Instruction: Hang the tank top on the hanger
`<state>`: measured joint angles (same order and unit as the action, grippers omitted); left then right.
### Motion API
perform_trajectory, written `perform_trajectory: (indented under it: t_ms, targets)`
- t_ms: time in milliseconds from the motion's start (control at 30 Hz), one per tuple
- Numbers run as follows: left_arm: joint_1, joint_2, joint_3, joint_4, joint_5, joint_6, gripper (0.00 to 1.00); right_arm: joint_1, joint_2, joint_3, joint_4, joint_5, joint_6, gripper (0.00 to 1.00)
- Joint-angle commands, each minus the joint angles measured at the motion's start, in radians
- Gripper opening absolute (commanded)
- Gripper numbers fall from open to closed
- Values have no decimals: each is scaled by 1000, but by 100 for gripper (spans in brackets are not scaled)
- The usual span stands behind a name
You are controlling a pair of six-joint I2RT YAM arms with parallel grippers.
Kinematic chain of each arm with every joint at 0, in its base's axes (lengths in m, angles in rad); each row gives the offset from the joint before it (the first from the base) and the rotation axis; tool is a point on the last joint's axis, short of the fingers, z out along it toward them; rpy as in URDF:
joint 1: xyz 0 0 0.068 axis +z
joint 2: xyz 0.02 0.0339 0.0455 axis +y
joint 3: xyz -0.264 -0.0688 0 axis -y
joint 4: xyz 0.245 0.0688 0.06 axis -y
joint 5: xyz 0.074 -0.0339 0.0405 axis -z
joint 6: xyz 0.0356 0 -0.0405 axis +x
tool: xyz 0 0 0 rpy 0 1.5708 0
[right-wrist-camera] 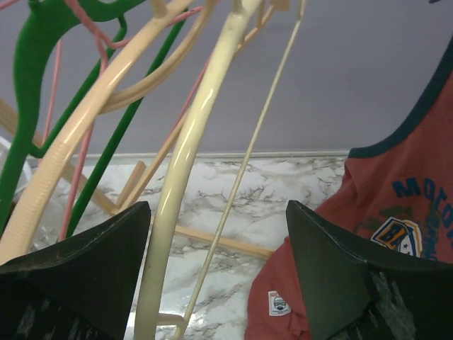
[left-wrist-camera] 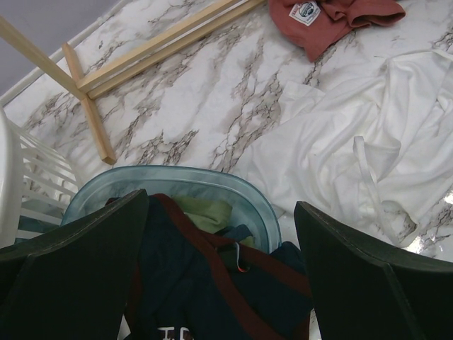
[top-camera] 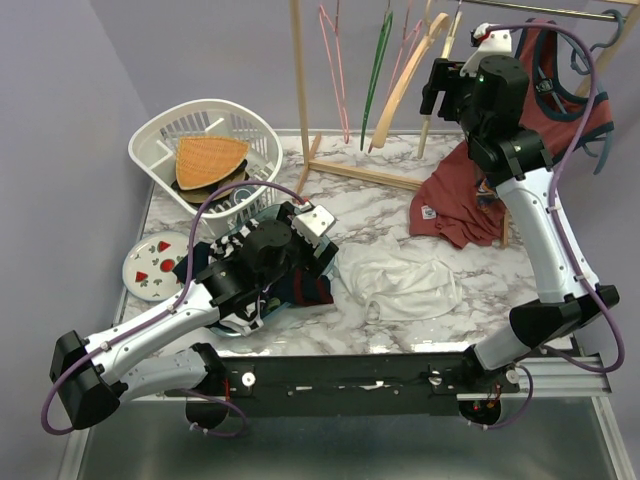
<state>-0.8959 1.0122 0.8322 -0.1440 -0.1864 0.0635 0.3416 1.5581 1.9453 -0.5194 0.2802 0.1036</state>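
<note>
Top external view shows the right gripper (top-camera: pixel 432 90) open, just beside the hanger (top-camera: pixel 405 85), which is crowded by the tan hanger (top-camera: pixel 378 70); a careless close may catch a neighbour or unhook it. The tank top (top-camera: pixel 400 282) lies crumpled on the table (top-camera: pixel 380 200), near the open left gripper (left-wrist-camera: pixel 221 234) above a tub (left-wrist-camera: pixel 177 176).

The hanger (right-wrist-camera: pixel 185 163) is cropped top and bottom.

The thin white sleeveless tank top (top-camera: pixel 400 282) lies crumpled in a loose heap on the marble table (top-camera: pixel 400 190), right of centre (one narrow strap shows, looped over the folds). The thick, curved, pale cream hanger (top-camera: pixel 405 85) hangs bare above the table's far edge, steeply tilted.
</note>
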Motion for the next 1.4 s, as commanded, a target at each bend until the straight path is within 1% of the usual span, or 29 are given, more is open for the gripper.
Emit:
perform_trajectory:
  t_ms: [0,100,133,167,300,333,400,433,500,533,600,633,700,733,1000,1033,1133,1367]
  targets:
    - [6,-20,10,14,8,10,99,10,-7,-43,73,181,-36,84]
    - [6,-23,10,15,8,10,99,10,-20,-81,102,212,-61,81]
    - [6,-24,10,15,10,10,99,8,-29,-89,105,206,-62,76]
    - [6,-24,11,14,11,9,99,10,-33,-95,108,198,-62,75]
    - [6,-27,10,14,13,7,99,8,-44,-108,107,157,-62,59]
    - [6,-27,10,15,13,9,99,8,-43,-102,104,152,-67,51]
    - [6,-29,10,15,11,9,99,8,-40,-95,104,146,-71,45]
    - [5,-30,10,14,11,9,99,8,-38,-85,101,140,-74,36]
    - [5,-30,8,14,13,9,99,8,-39,-77,99,140,-74,32]
    - [6,-32,10,15,13,9,99,8,-41,-72,101,143,-76,26]
    - [6,-32,10,15,11,9,99,7,-44,-62,102,151,-77,22]
    - [6,-31,7,15,11,9,99,8,-46,-60,107,154,-82,16]
    - [6,-31,8,17,15,7,99,8,-50,-59,110,163,-84,8]
    - [6,-32,8,17,15,7,99,8,-53,-59,111,163,-90,1]
    - [6,-29,7,18,16,7,99,8,-98,-54,108,128,-93,0]
    - [6,-29,7,17,16,7,99,8,-105,-58,116,126,-129,0]
    - [6,-27,7,17,21,6,99,8,-127,-68,130,120,-157,0]
    - [6,-29,8,15,21,6,99,8,-145,-80,142,110,-194,1]
